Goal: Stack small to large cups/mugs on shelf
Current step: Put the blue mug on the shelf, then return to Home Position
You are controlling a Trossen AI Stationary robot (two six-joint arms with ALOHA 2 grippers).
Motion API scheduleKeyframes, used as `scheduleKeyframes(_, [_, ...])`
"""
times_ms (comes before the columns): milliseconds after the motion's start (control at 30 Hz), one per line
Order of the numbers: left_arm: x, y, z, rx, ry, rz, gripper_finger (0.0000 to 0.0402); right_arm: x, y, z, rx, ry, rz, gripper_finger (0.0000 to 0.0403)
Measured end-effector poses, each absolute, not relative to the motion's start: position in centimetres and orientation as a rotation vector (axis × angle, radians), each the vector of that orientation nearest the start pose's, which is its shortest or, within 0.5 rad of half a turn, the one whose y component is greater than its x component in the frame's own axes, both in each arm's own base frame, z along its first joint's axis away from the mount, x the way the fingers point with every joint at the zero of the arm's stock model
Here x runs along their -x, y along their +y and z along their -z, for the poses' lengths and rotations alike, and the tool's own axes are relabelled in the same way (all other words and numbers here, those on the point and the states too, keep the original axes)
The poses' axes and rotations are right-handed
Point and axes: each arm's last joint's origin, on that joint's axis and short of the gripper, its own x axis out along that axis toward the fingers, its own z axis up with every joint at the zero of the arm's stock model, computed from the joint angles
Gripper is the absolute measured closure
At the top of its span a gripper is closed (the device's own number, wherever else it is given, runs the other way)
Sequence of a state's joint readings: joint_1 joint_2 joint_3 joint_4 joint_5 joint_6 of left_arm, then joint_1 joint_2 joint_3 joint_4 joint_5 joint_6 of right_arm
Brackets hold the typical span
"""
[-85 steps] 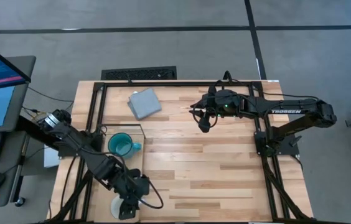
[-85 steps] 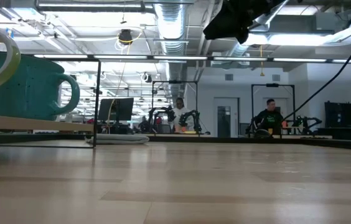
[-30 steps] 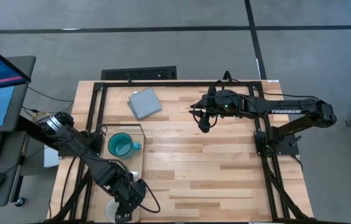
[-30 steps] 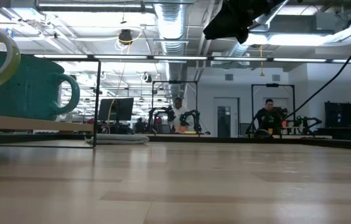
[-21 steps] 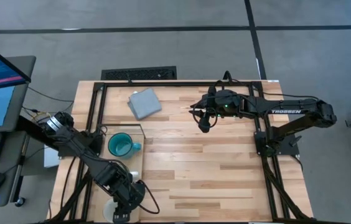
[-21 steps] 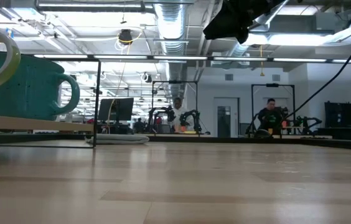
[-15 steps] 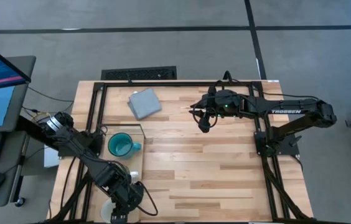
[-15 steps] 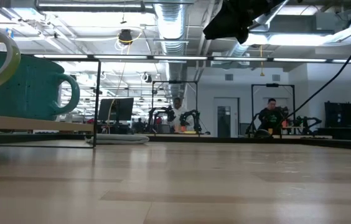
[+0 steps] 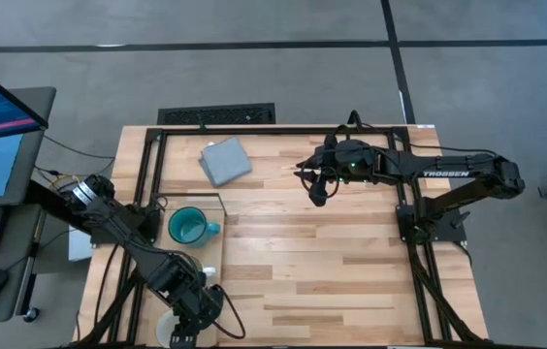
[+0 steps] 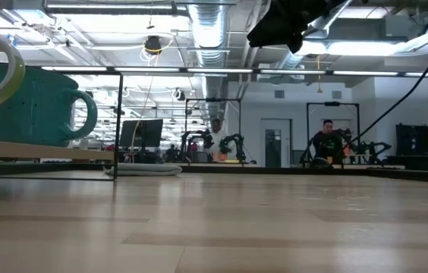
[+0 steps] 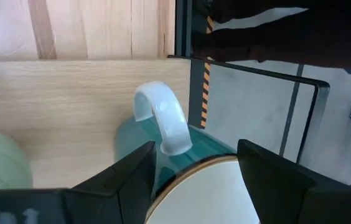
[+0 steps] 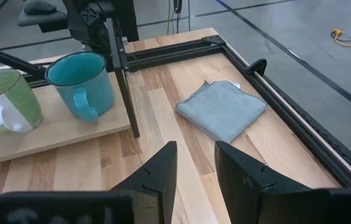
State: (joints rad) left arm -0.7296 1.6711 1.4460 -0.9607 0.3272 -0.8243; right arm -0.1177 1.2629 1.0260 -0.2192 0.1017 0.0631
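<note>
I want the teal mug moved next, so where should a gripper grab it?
Probably the rim of the teal mug, from above. It stands upright and open-topped on the wooden shelf, with bare wall opposite its handle. One finger inside, one outside should fit there.

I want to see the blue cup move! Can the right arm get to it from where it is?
Probably yes. The right gripper hangs open over bare tabletop, and the teal mug stands uncovered on the shelf. A thin dark frame post, the green-and-white mug and the left arm are near it.
</note>
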Motion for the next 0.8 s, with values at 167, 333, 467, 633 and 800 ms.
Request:
scheduleKeyframes(167, [-24.38, -22.91, -28.16, 0.388, 1.474, 0.365, 0.0185, -27.66, -3.57, -31.34, -0.065, 0.45, 0.23, 0.0271])
scheduleKeyframes(333, [-24.66, -22.78, -28.21, 0.391, 1.459, 0.375, 0.0185, -27.7, -3.57, -31.41, -0.065, 0.441, 0.23, 0.0271])
scheduleKeyframes(467, [-24.91, -22.85, -28.32, 0.401, 1.437, 0.393, 0.0185, -27.74, -3.58, -31.51, -0.065, 0.431, 0.229, 0.0271])
scheduleKeyframes(633, [-24.91, -22.87, -28.33, 0.406, 1.438, 0.393, 0.0185, -27.74, -3.58, -31.49, -0.064, 0.432, 0.229, 0.0271])
scheduleKeyframes(800, [-25.03, -23.03, -28.43, 0.429, 1.43, 0.409, 0.0185, -27.75, -3.58, -31.49, -0.062, 0.432, 0.229, 0.0271])
